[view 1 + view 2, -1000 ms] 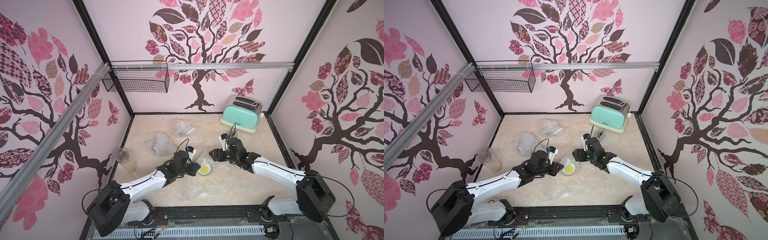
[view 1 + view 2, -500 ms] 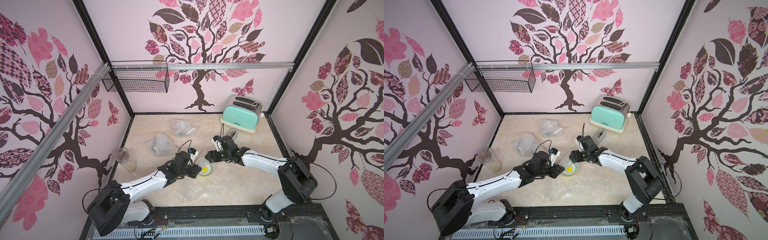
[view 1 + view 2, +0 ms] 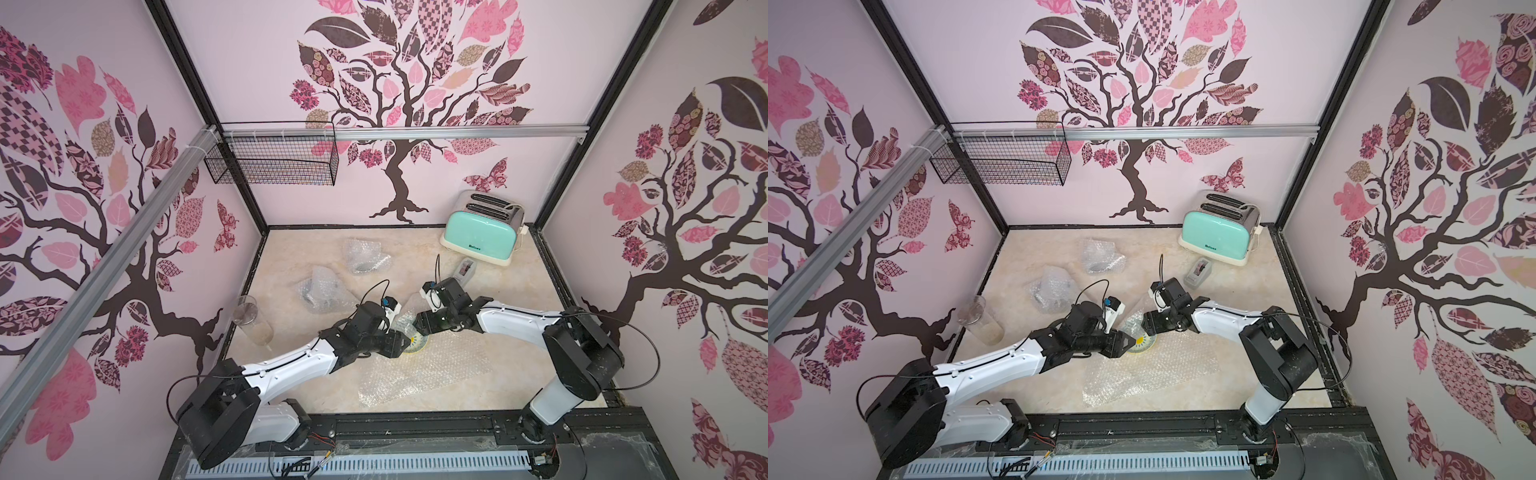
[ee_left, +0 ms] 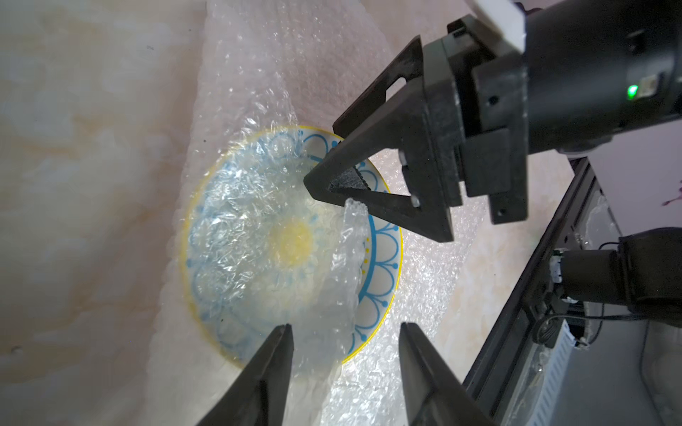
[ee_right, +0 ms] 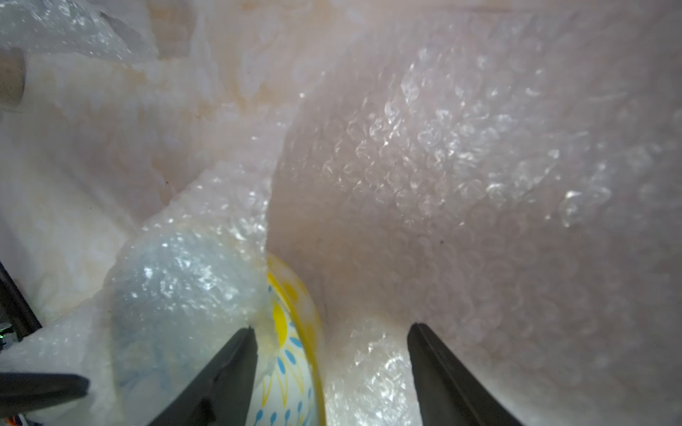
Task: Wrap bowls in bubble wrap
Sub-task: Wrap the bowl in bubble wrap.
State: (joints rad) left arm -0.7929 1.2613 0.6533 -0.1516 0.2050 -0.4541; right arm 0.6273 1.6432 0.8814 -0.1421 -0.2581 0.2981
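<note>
A bowl [image 4: 383,258] with a yellow centre and blue pattern lies on a sheet of bubble wrap [image 3: 428,374] in mid-table. A flap of the bubble wrap [image 4: 258,206] is folded over most of the bowl. My left gripper [image 4: 345,332] hovers open over the bowl's edge; the flap lies loose below its fingers. My right gripper [image 5: 332,328] is open too, and its fingers straddle the bowl's yellow rim [image 5: 295,295]. Both top views show the two grippers meeting at the bowl [image 3: 419,345] [image 3: 1145,344], left gripper [image 3: 405,341], right gripper [image 3: 420,328].
Two crumpled bubble-wrap bundles [image 3: 365,255] [image 3: 322,289] lie farther back. A clear glass [image 3: 251,320] stands by the left wall. A mint toaster [image 3: 482,232] sits at the back right, a tape dispenser [image 3: 465,270] in front of it. A wire basket [image 3: 270,158] hangs above.
My left gripper has opened and let go of the bubble wrap flap, which now rests on the bowl. The right gripper has moved in over the bowl's rim.
</note>
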